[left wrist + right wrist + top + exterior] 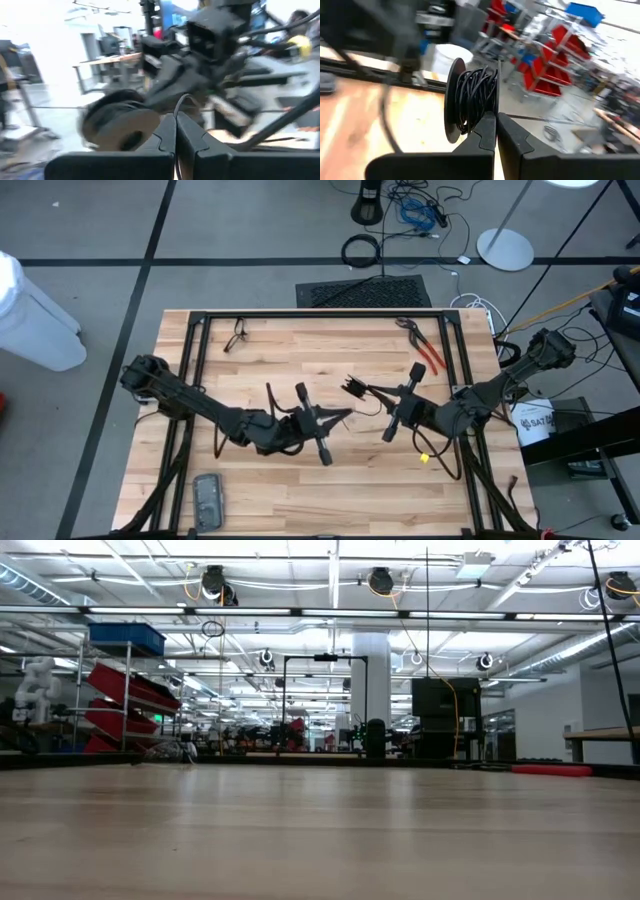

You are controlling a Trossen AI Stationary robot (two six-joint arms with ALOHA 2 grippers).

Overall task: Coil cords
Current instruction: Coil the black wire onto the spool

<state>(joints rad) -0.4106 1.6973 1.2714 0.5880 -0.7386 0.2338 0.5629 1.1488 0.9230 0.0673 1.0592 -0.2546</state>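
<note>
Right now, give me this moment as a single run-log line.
left gripper: shut on thin black cord | right gripper: shut at black spool of wound cord | both mid-table | red-handled pliers: untouched

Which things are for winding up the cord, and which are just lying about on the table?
For the job:
- black cord
- spool it is wound on
- right gripper, shut, holding the spool
- left gripper, shut, pinching the cord

Just lying about:
- red-handled pliers
- grey gadget
- small black item
</note>
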